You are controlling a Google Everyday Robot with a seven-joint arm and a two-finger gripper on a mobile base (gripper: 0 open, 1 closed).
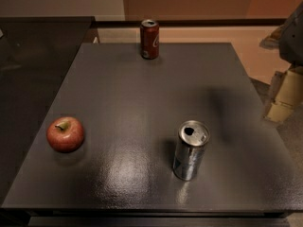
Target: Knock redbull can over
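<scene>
Silver-grey metal, item one: the redbull can, slim and shiny, with a silver top and a dark opening.

Camera view, sole view. Positions are read from the middle of the table, a dark grey glossy top.

- Redbull can: at about 5 o'clock, toward the near edge. It stands upright on its base and nothing touches it.
- Red cola can: at 12 o'clock, upright near the far edge, well apart from the redbull can.
- Apple: red, stem up, at about 8 o'clock near the left edge.
- Gripper: pale parts partly cut off by the picture's edge, at about 3 o'clock, beyond the right edge of the table. It sits at about 1 o'clock from the redbull can and is apart from it. It is spread wide, and it appears to hold nothing.

Progress, by judgement: the task is not yet done, since the can is still on end and there is no contact. What is left is the whole working part. The gripper must approach over the table from the right and push the can's upper body sideways until it tips.
</scene>
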